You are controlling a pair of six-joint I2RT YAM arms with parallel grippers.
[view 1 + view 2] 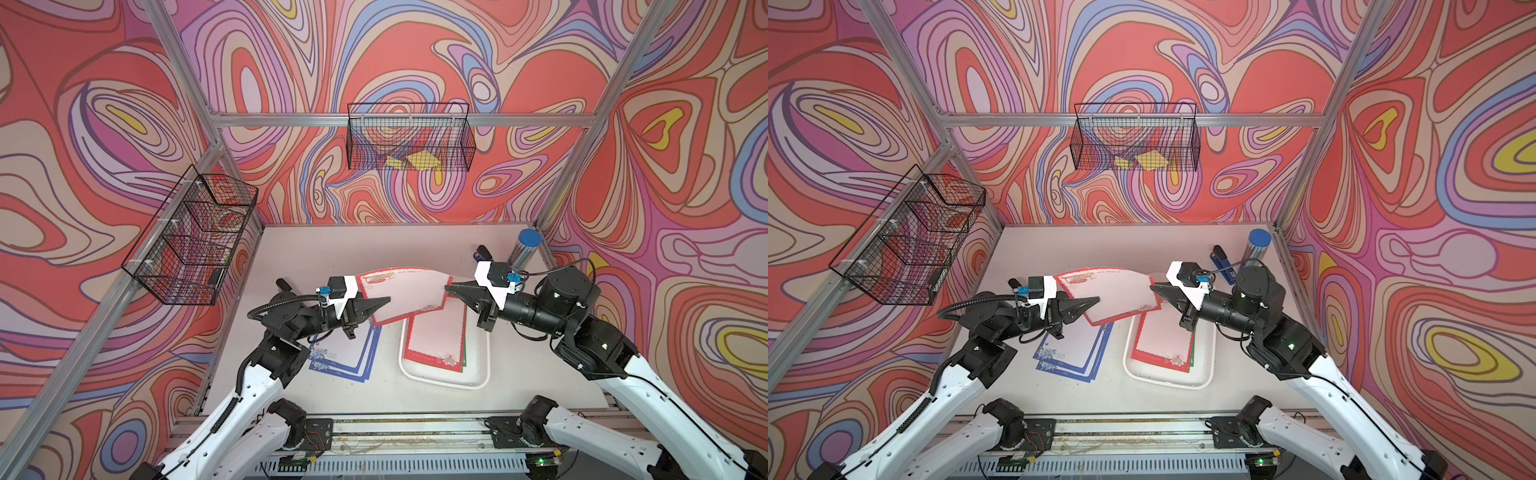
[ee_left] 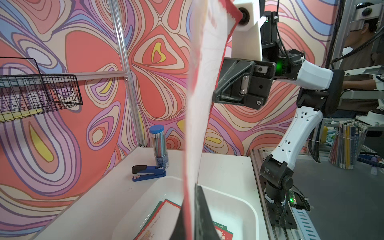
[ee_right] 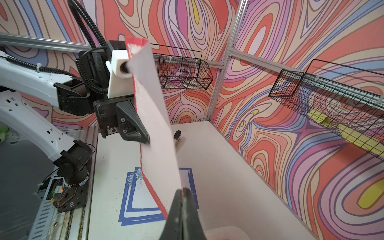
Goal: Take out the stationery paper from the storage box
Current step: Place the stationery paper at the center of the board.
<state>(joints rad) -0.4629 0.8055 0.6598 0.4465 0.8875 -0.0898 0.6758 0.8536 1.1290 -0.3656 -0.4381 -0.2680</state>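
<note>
Legible text: one small label on the blue stapler (image 2: 148, 172), appears to read "50". Print on pencil tube (image 2: 159, 147) label and stationery paper (image 2: 160, 220): too small to read

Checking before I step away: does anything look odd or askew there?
The red-bordered sheet is bowed in mid-air, pinched at opposite edges by the left gripper and right gripper. The blue-bordered sheets lie fanned unevenly on the table.

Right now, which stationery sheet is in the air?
The red-bordered sheet pinched by the left gripper and right gripper; blue-bordered sheets lie on the table, other sheets in the storage box.
</note>
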